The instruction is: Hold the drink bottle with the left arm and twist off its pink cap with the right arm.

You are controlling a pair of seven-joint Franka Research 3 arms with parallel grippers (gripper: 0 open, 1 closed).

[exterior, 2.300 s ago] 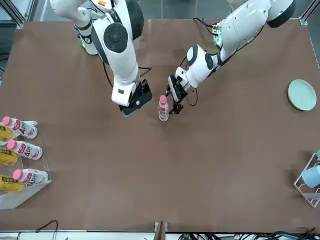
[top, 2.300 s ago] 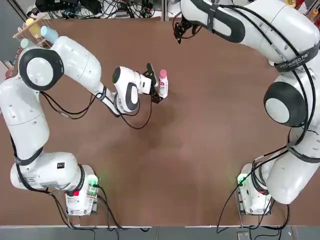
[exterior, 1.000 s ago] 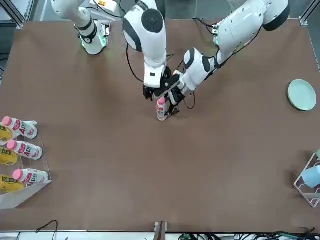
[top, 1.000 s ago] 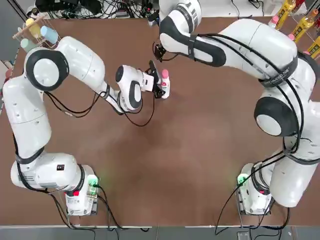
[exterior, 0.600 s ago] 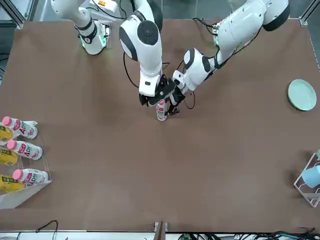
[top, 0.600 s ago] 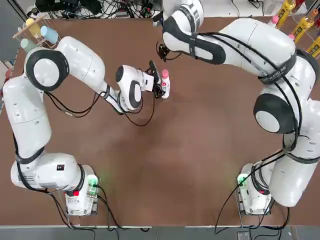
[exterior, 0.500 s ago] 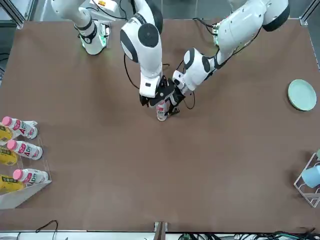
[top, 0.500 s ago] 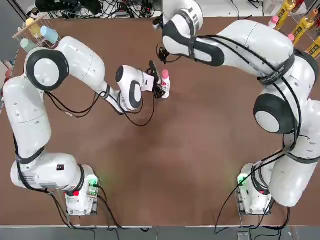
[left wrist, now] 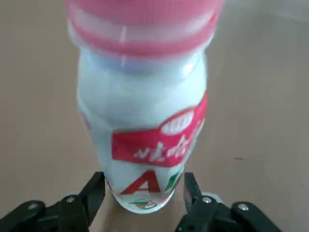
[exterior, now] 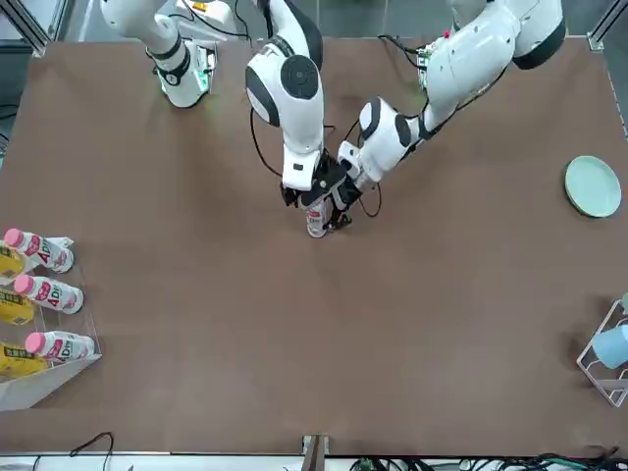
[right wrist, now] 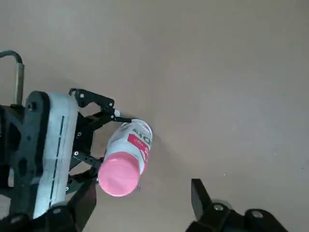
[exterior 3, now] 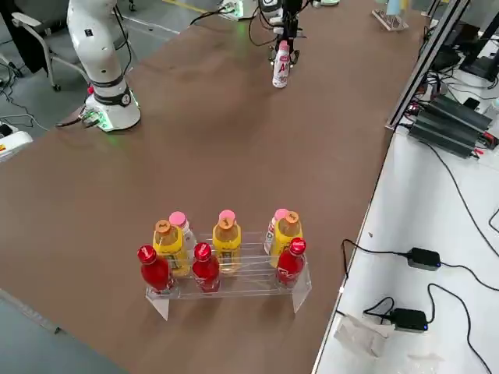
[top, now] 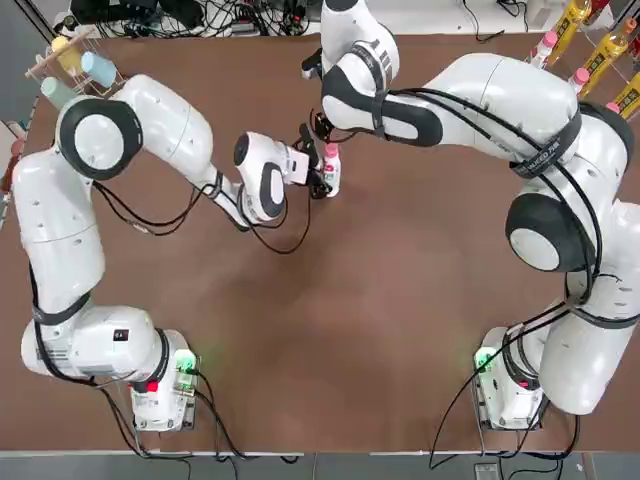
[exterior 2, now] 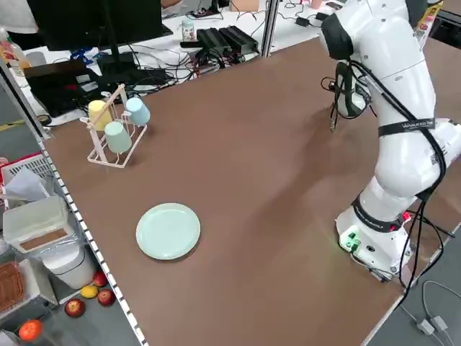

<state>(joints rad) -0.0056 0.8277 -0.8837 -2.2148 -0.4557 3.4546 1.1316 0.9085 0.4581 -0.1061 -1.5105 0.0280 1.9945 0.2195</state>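
Drink bottle point(top: 328, 170): stood upright on the brown table point(top: 380, 300), upper centre of the top view, pink cap point(right wrist: 118, 173) still on. Left gripper point(left wrist: 142, 200): level at the bottle's base, one finger point(left wrist: 94, 193) on either side of the lower label; whether they pressed the bottle could not be told. Right gripper point(right wrist: 140, 200): above the bottle, fingers spread, cap lying between them but nearer one finger point(right wrist: 84, 203), untouched.
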